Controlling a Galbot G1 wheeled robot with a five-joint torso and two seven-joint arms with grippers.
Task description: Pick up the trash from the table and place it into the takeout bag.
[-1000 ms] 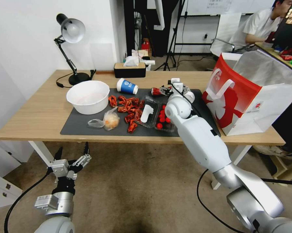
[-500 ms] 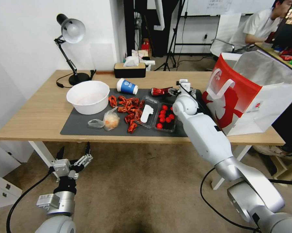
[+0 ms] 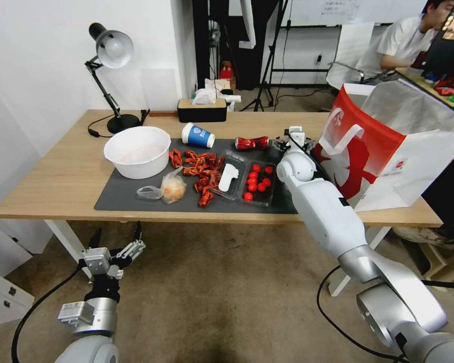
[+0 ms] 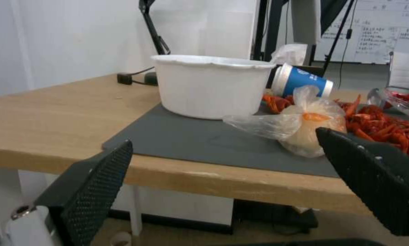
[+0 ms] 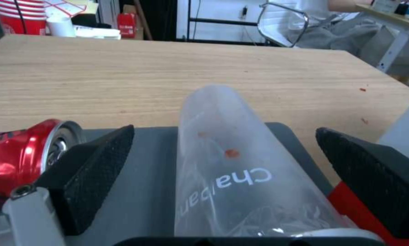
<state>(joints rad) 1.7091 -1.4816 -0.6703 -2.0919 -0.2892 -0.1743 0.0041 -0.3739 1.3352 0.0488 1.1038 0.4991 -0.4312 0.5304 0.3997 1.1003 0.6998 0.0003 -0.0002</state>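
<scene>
While the right arm reaches over the tabletop [image 3: 60,176], the right hand [image 5: 222,160] is wide open, with one finger [image 5: 99,153] on each side of a clear cup [image 5: 241,177] that lies on its side. The pads do not touch the cup, so nothing is gripped. In the head view this hand [image 3: 293,140] is at the far right corner of the dark grey mat [image 3: 131,194], just beside the red front of the takeout bag [image 3: 383,146], which stands upright on the right end of the tabletop with its top open.

A crushed red can [image 5: 17,153] [image 3: 252,143] lies on the mat next to the cup; from the head it shows left of the hand. Further left on the mat are a clear tray of red round pieces [image 3: 258,182], a heap of red scraps [image 3: 199,169], a blue-and-white paper cup [image 3: 197,135] on its side, a clear plastic bag with an orange lump [image 3: 170,187] and a white bowl [image 3: 137,151].

The left hand [image 3: 115,242] is held in front of the front edge of the tabletop, a little above its height, open and holding nothing. Its camera looks at the plastic bag [image 4: 300,121] and the bowl [image 4: 211,85].
</scene>
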